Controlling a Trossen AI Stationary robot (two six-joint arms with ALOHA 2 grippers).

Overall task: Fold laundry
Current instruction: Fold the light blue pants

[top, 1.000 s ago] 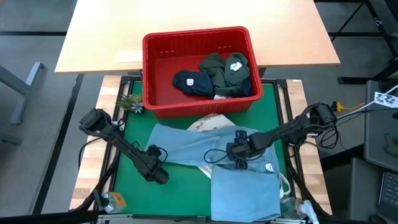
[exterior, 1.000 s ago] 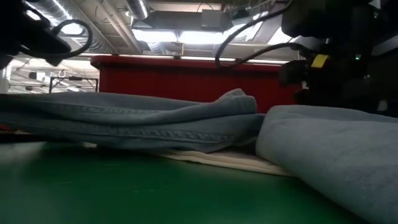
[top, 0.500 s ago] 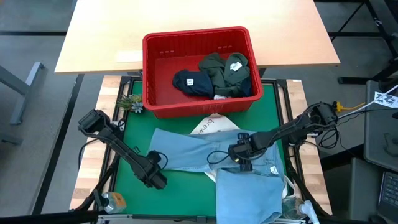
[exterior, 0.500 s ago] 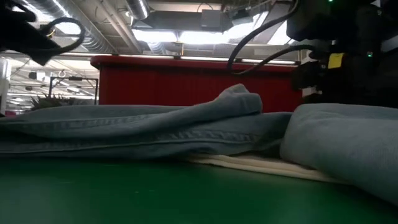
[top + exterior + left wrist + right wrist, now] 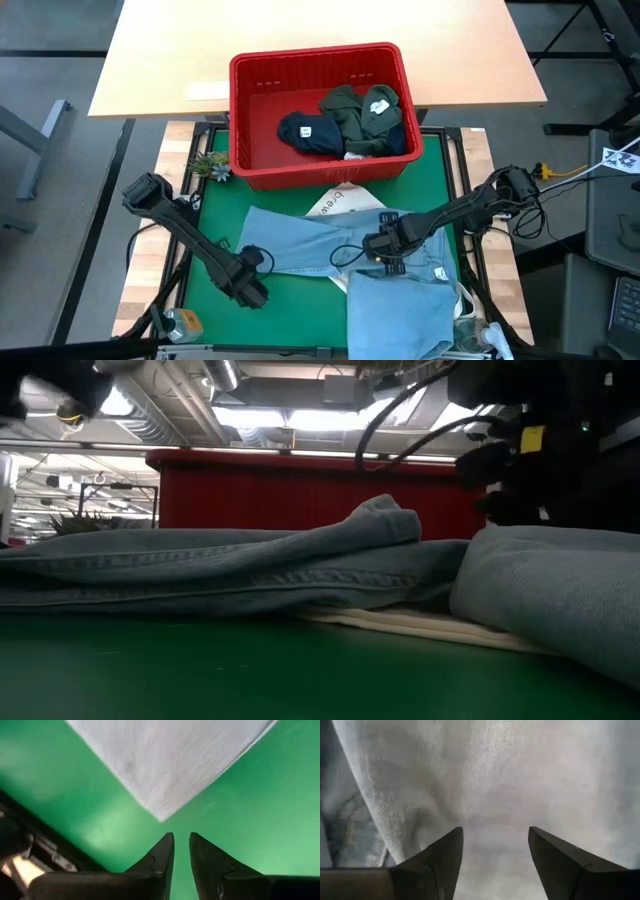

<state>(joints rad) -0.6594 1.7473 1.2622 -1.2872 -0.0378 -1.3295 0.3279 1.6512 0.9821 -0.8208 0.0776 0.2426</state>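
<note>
At the lower left of the high view the left gripper (image 5: 255, 295) is over the green mat (image 5: 205, 300) of the bench, just beside the left corner of the light blue denim garment (image 5: 300, 245). In the left wrist view its fingers (image 5: 162, 852) stand a little apart with nothing between them, and the denim corner (image 5: 165, 770) lies just in front of the tips, not touching them. A small green plant (image 5: 210, 165) shows at the left of the red basket (image 5: 245, 120), which stands at the upper middle of the frame. Inside the basket, toward its right side, lie a navy blue garment (image 5: 305, 132) and dark olive green garments (image 5: 360, 115). Below the basket the denim garment is spread flat across the mat, and a white tote bag (image 5: 340, 200) with dark letters looks out from under its upper edge. At the right of the middle the right gripper (image 5: 385, 248) is over the denim; in the right wrist view its fingers (image 5: 442, 857) stand wide open above the pale cloth and hold nothing. At the lower right the denim is folded over itself into a thicker part (image 5: 400, 315). In the low view this folded part (image 5: 550, 590) rises at the right, and the flat part (image 5: 200, 565) stretches to the left.
</note>
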